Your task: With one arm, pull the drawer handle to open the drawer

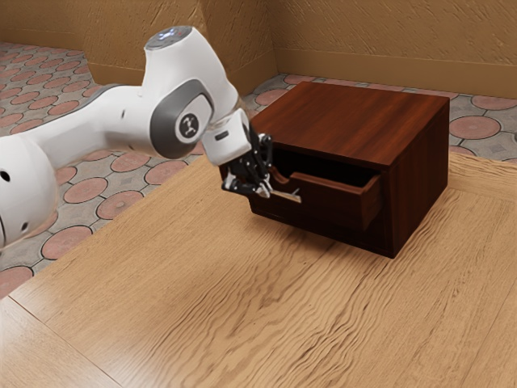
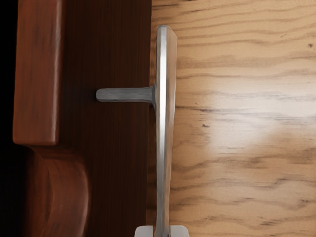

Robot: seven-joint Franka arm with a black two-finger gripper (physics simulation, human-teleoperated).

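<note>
Light wood-grain tabletop (image 1: 242,323) nearest the exterior camera, broad planks, seams running diagonally. Beyond the table edge, at the exterior view's left and back: floor (image 1: 81,194) of round reddish pavers in grey mortar. Tan textured walls (image 1: 363,32) closing the room behind.

Dark reddish-brown cabinet (image 1: 355,121) resting on the tabletop toward the exterior view's right, flat top, single drawer (image 1: 339,198) in its front face. Drawer partly out: front panel standing proud of the cabinet face, dark gap showing above and behind it.

White arm (image 1: 121,121) entering from the exterior view's left, wrist bent down toward the drawer front. Black gripper (image 1: 257,184) placed right at the drawer front's end nearer the arm.

Drawer handle (image 1: 287,195): pale metal bar, standing off the front panel. One end caught in the gripper, the rest projecting past it along the panel.

Wrist view: same bar seen lengthwise, joined to the dark drawer front by a short metal post (image 2: 123,94), wood grain of the table beyond it. Two pale finger pads (image 2: 180,230) flanking the bar, one on each side, both pressed against it. Jaws read as clamped on the drawer handle, bar lying between them.
</note>
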